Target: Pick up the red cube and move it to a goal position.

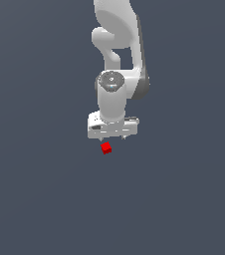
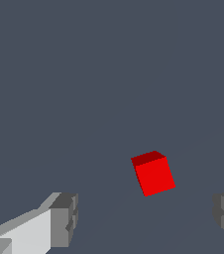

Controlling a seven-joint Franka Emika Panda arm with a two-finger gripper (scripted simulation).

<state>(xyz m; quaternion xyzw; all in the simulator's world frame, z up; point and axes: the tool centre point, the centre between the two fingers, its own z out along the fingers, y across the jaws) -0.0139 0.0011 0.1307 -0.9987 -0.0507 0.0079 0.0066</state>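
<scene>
White arm reaches down, spread tool [image 1: 112, 135] above red cube [image 1: 106, 148].

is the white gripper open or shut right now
Open. In the wrist view the white gripper's two grey fingertips stand far apart, and the small red cube lies loose between and beyond them, untouched.
</scene>
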